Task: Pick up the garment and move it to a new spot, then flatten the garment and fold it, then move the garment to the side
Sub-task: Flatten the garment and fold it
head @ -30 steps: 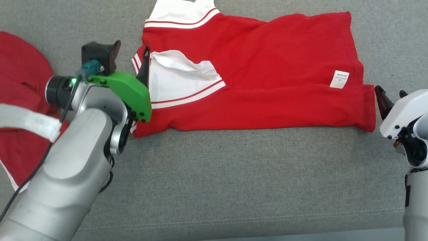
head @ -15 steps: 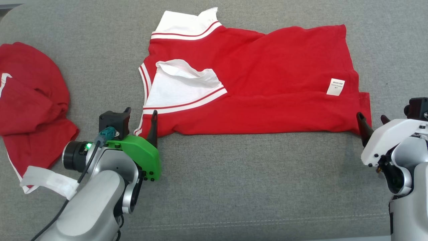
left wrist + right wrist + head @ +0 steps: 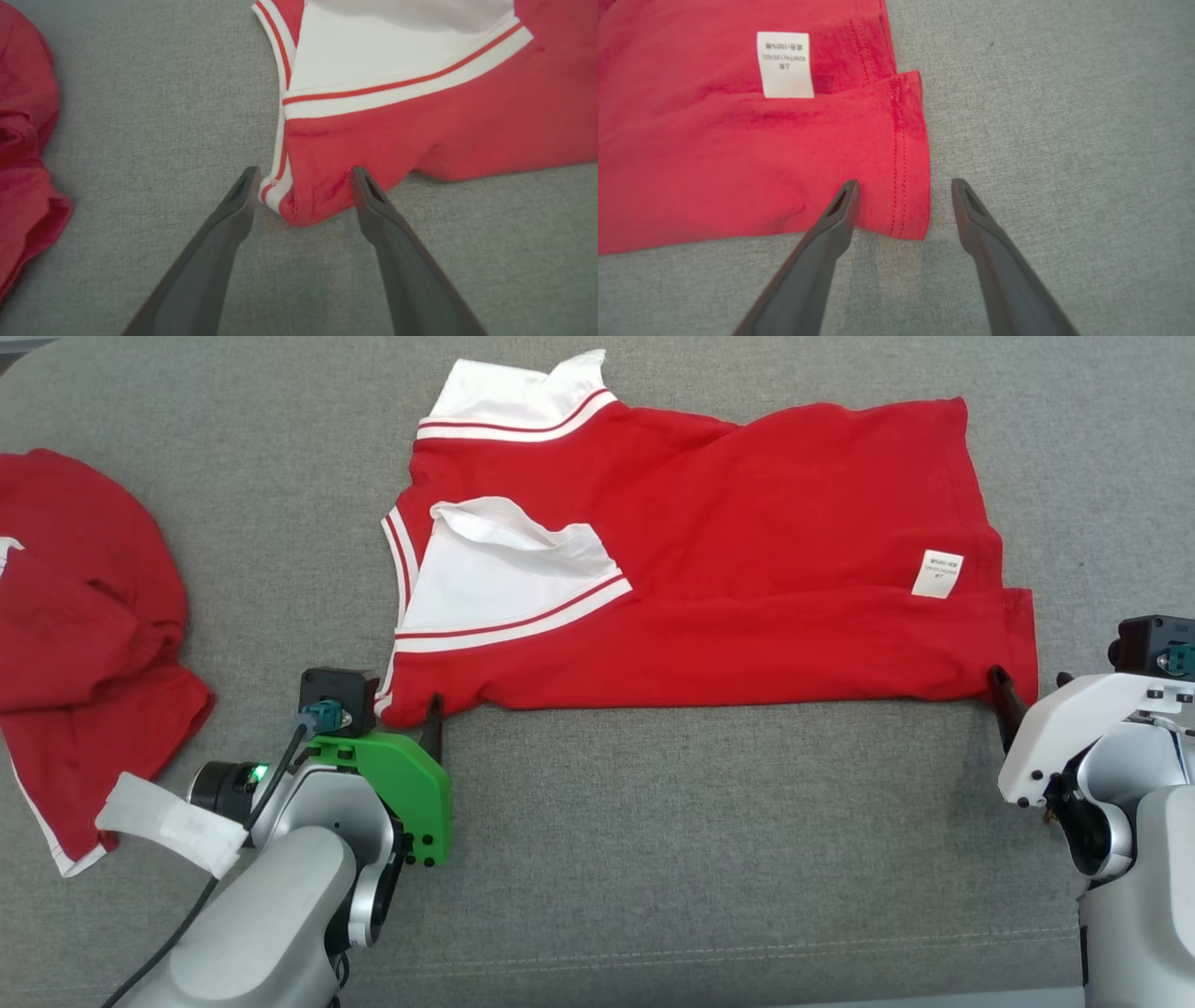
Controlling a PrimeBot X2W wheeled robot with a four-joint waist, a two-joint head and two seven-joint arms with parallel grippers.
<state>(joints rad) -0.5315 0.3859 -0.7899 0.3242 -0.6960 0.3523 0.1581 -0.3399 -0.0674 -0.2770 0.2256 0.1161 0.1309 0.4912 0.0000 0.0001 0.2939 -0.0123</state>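
Garment [image 3: 747, 579] flat on grey upholstery [image 3: 700, 859]

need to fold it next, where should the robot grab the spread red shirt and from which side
Take the shirt by its two near corners, coming in low from the near edge. That edge lies flat and straight on the grey cushion, and the open left pincer and right pincer each straddle a corner.

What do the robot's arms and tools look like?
The left tool is green, the right tool white. Each has two long dark fingers and a black box. The silver left arm carries a black cable and white tape.
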